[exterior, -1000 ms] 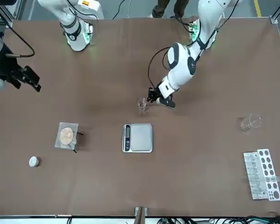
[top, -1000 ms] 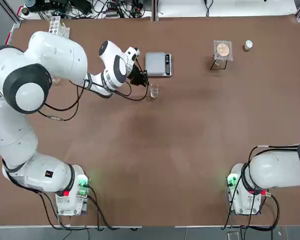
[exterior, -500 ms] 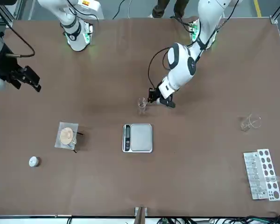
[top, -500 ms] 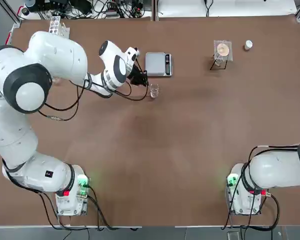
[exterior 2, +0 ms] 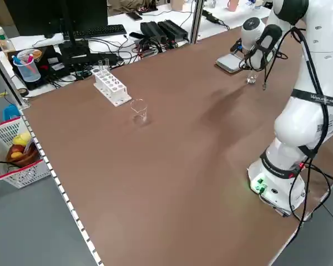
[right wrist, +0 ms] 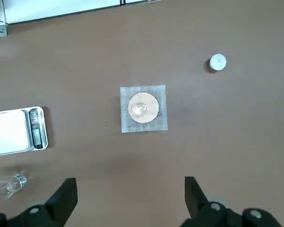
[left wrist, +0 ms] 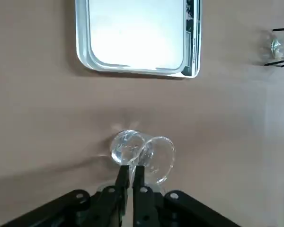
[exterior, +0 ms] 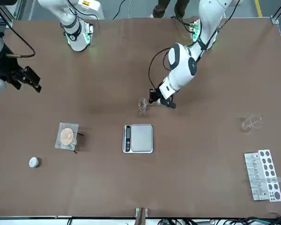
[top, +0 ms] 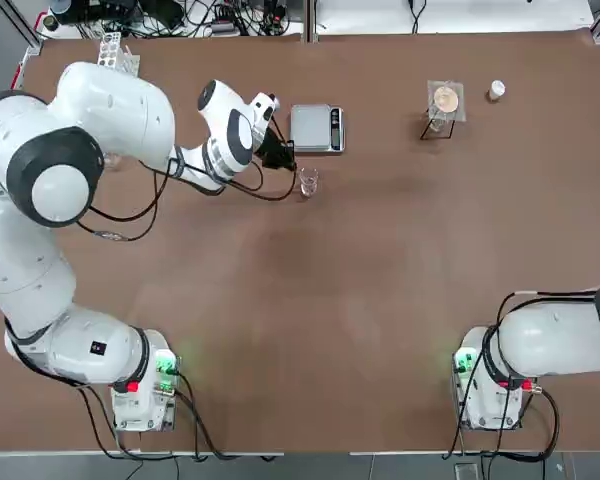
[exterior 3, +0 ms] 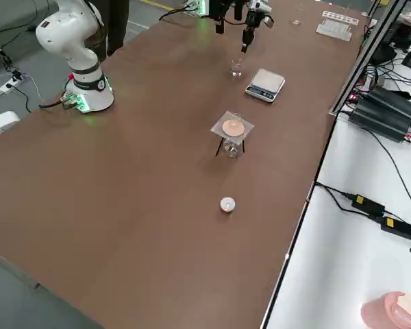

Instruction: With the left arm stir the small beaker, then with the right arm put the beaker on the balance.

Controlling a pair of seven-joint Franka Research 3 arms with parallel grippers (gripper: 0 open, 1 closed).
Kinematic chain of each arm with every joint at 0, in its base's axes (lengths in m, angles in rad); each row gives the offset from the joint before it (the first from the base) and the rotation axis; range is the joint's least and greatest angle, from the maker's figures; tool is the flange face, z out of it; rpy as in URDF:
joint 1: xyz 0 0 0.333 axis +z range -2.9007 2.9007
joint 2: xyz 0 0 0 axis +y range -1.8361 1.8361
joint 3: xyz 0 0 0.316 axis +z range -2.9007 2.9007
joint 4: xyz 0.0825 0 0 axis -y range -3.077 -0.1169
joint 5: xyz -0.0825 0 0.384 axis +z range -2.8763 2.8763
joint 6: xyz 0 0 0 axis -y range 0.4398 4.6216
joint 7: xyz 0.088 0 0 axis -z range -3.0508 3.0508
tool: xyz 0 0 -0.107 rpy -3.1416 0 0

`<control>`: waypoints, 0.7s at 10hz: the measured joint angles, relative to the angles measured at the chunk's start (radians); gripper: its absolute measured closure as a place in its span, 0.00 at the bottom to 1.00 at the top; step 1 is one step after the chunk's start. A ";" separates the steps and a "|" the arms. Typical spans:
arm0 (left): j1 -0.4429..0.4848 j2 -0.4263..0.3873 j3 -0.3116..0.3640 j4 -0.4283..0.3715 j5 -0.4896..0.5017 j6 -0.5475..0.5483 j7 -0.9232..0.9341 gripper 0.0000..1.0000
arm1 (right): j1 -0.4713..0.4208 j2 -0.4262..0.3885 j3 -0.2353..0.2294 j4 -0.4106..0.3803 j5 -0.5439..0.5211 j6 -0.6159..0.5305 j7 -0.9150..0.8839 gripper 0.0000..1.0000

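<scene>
A brown bench (top: 380,330) carries everything. The left arm (top: 100,110) reaches from its near edge, left of the middle, toward the far edge. The right arm (top: 570,335) extends past the right edge. A white test-tube rack (exterior: 264,176) sits by the far left corner, and the balance (exterior: 138,138) near the middle of the far edge. A gauze-topped stand (exterior: 66,136) stands toward the far right corner; a larger glass (exterior: 252,123) is near the left edge. The left pincer (left wrist: 131,166) has its fingers together against the small beaker (exterior: 143,105), just nearside of the balance; whether they grip it, one cannot tell. The right pincer (right wrist: 131,182), high by the right edge, has its fingers apart.
</scene>
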 joint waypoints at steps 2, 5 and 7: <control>0.000 0.000 0.000 0.000 0.000 0.000 -0.010 0.92 | 0.000 0.000 0.000 0.000 0.000 0.004 0.000 0.00; -0.003 -0.004 -0.001 0.003 0.000 0.000 -0.056 0.92 | 0.000 0.001 0.000 0.000 0.000 0.017 0.000 0.00; -0.006 -0.021 -0.003 0.003 0.000 0.000 -0.087 0.92 | 0.000 0.003 -0.001 -0.001 0.000 0.019 0.000 0.00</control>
